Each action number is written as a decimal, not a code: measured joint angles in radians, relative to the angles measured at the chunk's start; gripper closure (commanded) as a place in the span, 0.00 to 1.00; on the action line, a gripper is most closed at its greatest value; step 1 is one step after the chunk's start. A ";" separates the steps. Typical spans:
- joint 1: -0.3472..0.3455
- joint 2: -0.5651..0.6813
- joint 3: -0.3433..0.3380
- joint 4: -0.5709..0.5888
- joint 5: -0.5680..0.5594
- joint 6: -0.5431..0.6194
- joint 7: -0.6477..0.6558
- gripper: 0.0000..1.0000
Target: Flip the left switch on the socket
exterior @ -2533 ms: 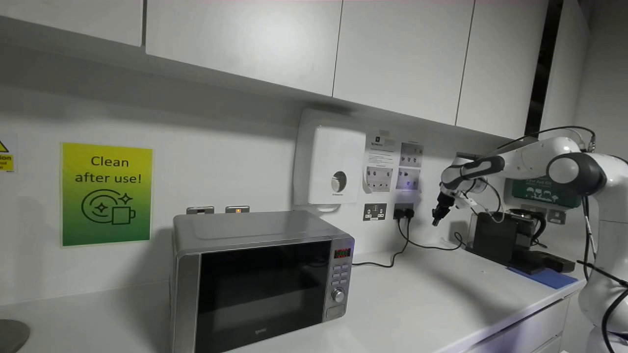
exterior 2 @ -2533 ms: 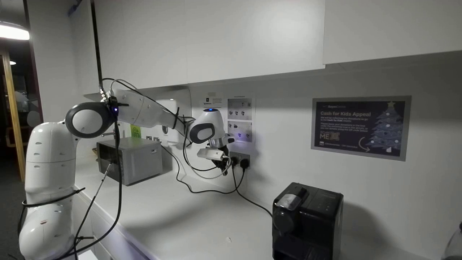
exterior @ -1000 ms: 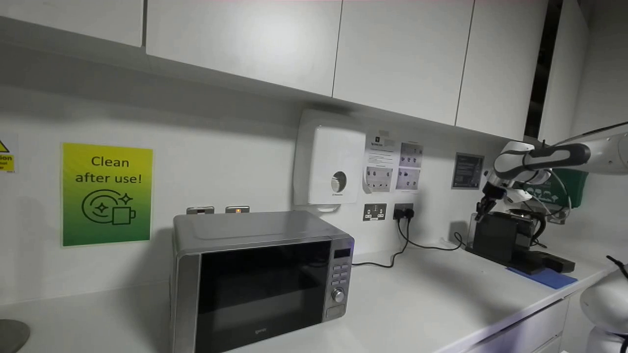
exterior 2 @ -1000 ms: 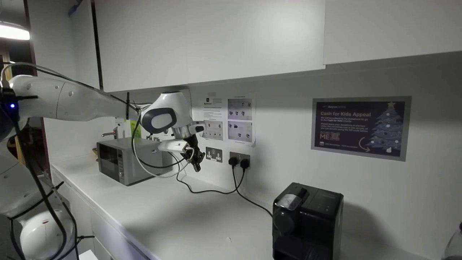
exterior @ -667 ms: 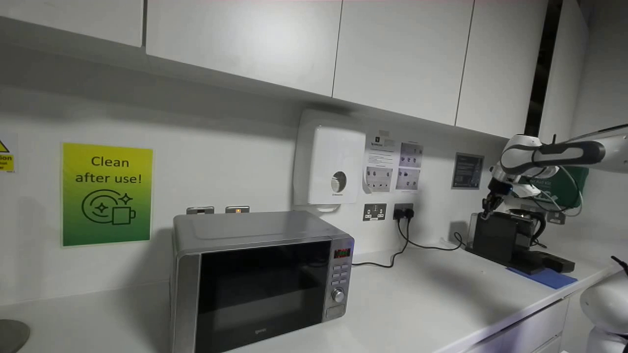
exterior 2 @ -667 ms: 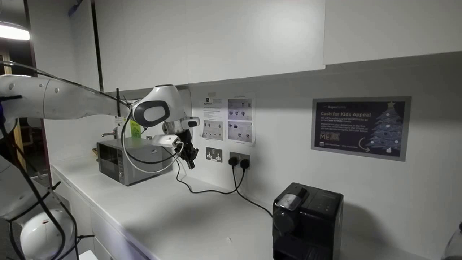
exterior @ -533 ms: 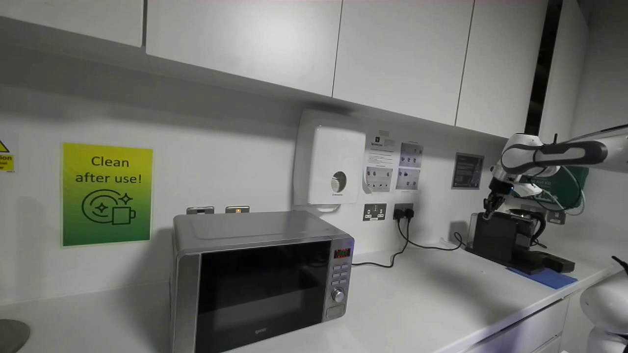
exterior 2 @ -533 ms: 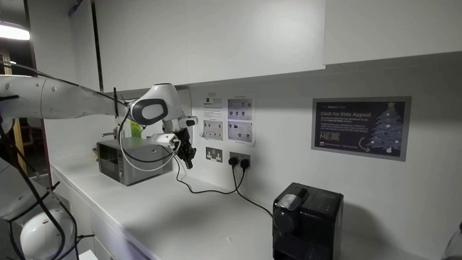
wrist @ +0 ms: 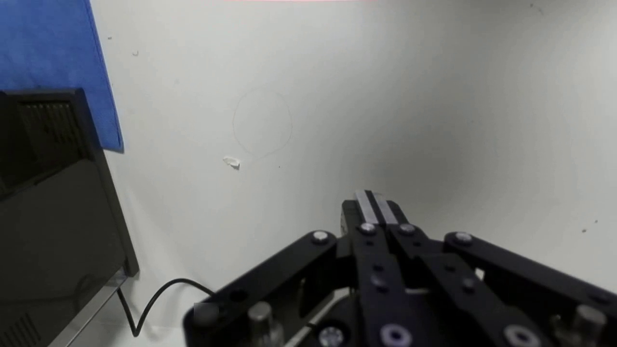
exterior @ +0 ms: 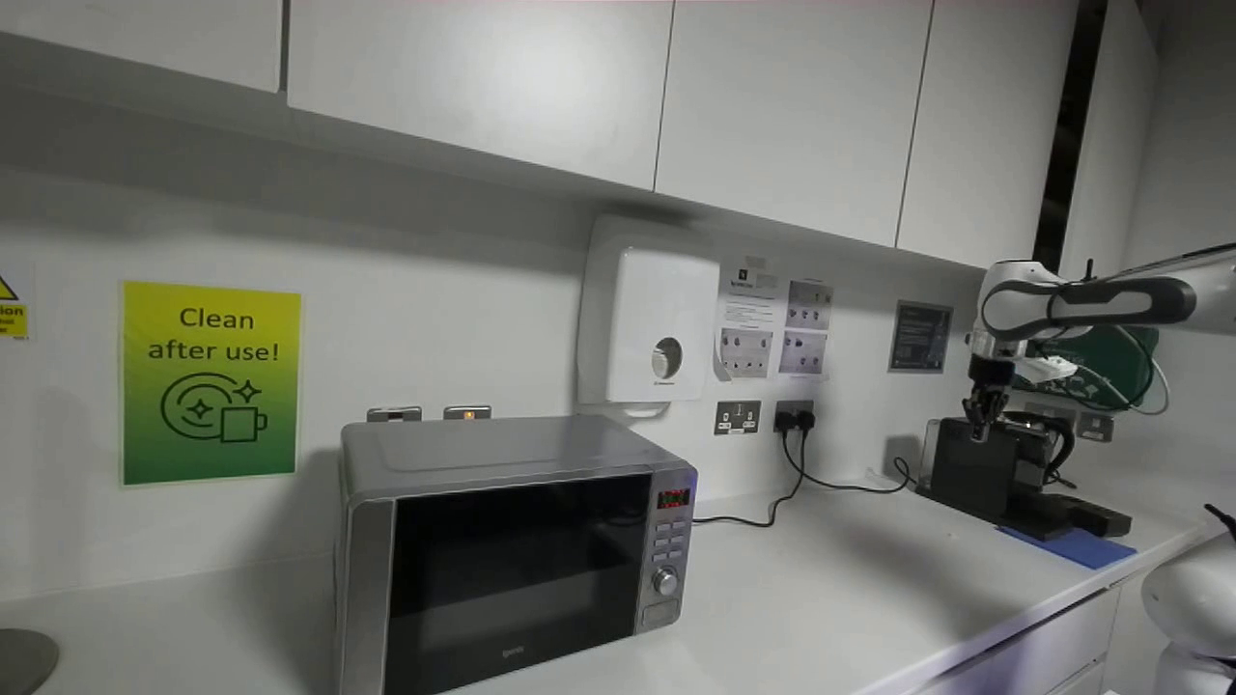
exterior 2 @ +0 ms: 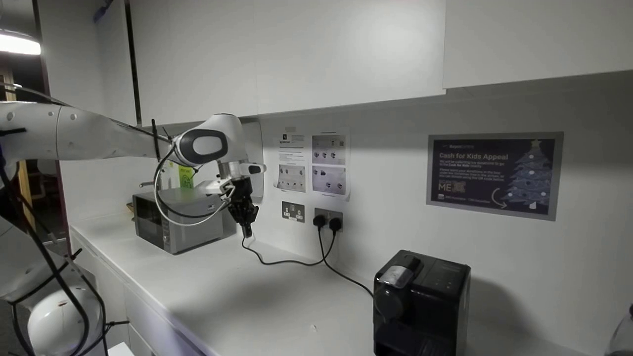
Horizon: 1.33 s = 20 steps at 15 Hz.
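A grey double socket (exterior: 738, 417) with no plugs is on the back wall; it also shows in an exterior view (exterior 2: 293, 211). A second grey socket (exterior: 794, 409) beside it, also in both exterior views (exterior 2: 338, 214), holds two black plugs (exterior 2: 319, 221). The switches are too small to tell their positions. My black gripper (exterior 2: 247, 234) points down above the counter, away from the wall and apart from both sockets. It also shows in an exterior view (exterior: 979, 432). In the wrist view, its fingertips (wrist: 376, 207) are together with nothing between them. No socket shows there.
A microwave (exterior: 521, 560) stands on the counter (exterior 2: 257, 296). A black coffee machine (exterior 2: 420, 301) stands at the other end, by a blue mat (wrist: 62, 53). Black cables (exterior 2: 292, 262) run from the plugs. Wall cabinets (exterior: 792, 116) hang above.
The gripper has drawn back from the wall near the sockets and now points more straight down. The unplugged socket, hidden behind the arm in an exterior view earlier, now shows. The sockets look unchanged.
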 measured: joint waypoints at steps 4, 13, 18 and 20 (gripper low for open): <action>0.010 0.019 0.004 0.048 0.005 -0.139 0.022 1.00; 0.029 0.074 -0.002 0.115 0.029 -0.209 0.023 0.74; 0.030 0.074 -0.003 0.116 0.030 -0.209 0.023 0.74; 0.030 0.074 -0.003 0.116 0.030 -0.209 0.023 0.48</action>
